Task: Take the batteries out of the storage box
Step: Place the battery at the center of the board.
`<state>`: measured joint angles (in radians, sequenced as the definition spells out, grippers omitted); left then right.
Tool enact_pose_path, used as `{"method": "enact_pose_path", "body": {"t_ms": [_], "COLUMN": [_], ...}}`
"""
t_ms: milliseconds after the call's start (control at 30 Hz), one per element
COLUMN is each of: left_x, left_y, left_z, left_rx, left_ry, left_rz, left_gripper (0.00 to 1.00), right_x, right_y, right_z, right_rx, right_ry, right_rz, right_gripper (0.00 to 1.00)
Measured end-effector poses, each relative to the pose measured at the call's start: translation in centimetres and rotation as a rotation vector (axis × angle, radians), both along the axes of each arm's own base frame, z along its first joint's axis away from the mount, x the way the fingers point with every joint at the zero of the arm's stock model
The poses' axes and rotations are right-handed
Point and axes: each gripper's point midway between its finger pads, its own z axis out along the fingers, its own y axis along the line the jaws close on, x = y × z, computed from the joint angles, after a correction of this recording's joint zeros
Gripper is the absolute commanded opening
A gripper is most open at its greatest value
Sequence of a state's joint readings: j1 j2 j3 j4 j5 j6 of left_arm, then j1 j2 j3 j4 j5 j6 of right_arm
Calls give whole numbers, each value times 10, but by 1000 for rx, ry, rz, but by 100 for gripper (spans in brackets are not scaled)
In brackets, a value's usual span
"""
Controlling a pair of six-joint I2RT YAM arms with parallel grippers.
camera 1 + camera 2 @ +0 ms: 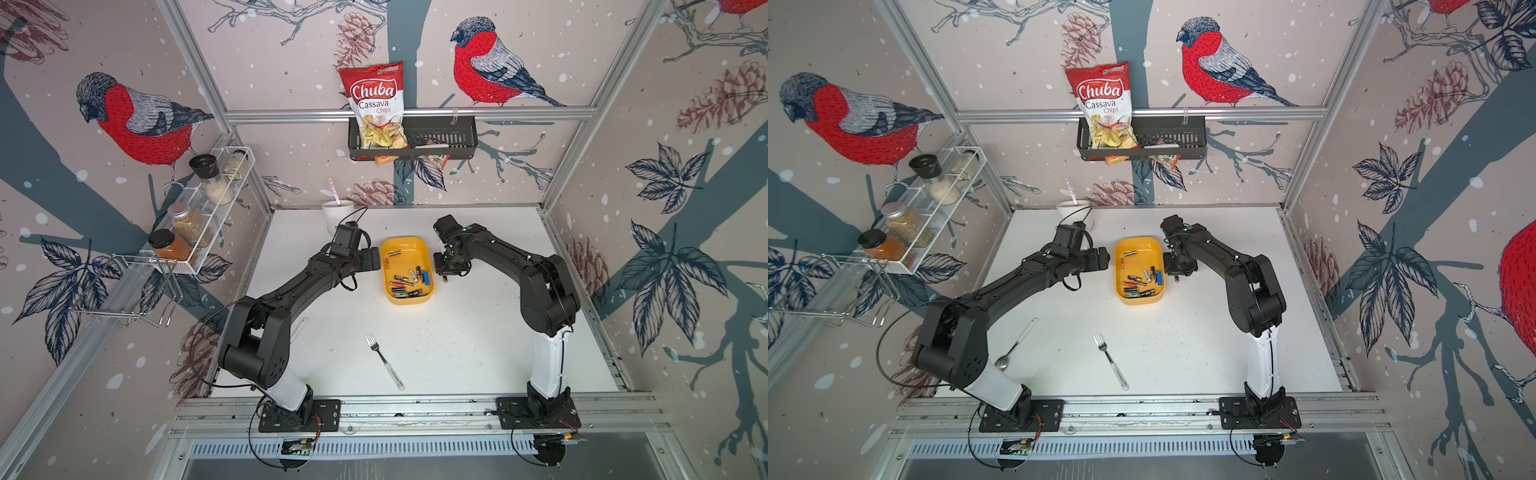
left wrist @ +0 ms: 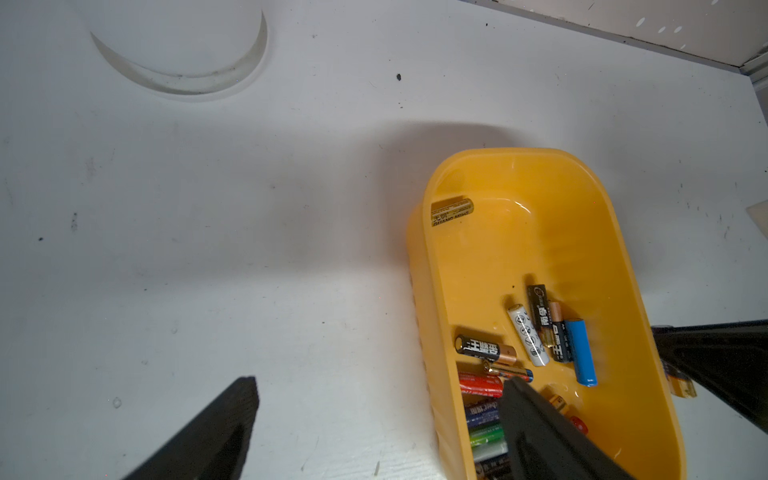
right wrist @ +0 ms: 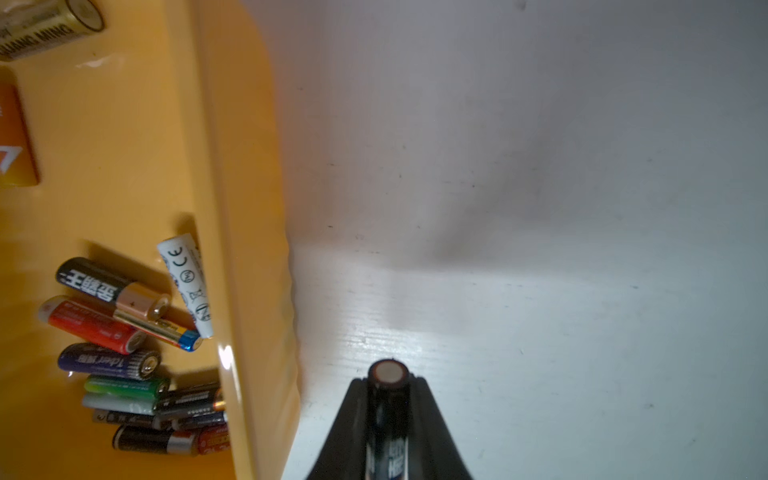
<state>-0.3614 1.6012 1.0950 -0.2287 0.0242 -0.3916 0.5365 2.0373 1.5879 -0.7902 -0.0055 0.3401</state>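
Note:
The yellow storage box (image 1: 409,254) (image 1: 1139,254) sits mid-table between the arms. Several batteries (image 1: 409,283) (image 1: 1142,286) lie loose in its near half, black, red, blue, green and white (image 2: 536,332) (image 3: 124,332); a gold one (image 2: 451,211) rests at the far end. My right gripper (image 3: 388,382) (image 1: 445,276) is shut on a black battery (image 3: 387,415), pointing down over the table just right of the box wall (image 3: 245,249). My left gripper (image 2: 382,401) (image 1: 371,259) is open, one finger over the table and one over the box's inside.
A fork (image 1: 384,361) lies on the table's near middle, and a spoon (image 1: 1017,343) sits by the left arm. A white cup (image 1: 337,214) stands at the back. A black wall basket (image 1: 453,137) holds a chips bag; a white wire rack (image 1: 203,208) holds jars.

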Motion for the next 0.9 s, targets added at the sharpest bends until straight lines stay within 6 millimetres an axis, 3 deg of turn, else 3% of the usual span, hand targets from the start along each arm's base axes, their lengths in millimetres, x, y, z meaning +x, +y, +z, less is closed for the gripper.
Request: {"method": "enact_pose_path", "body": {"t_ms": [533, 900], "left_x": [0, -2], "left_y": [-17, -20], "left_z": [-5, -9], "left_rx": [10, 20], "left_ry": [17, 32], "left_rz": [-34, -40], "left_gripper": [94, 94], "right_x": [5, 4], "right_y": [3, 2], "right_z": [-31, -39], "right_rx": [-2, -8], "right_ry": [6, 15], "right_rz": [-1, -1], "right_gripper": [21, 26]}}
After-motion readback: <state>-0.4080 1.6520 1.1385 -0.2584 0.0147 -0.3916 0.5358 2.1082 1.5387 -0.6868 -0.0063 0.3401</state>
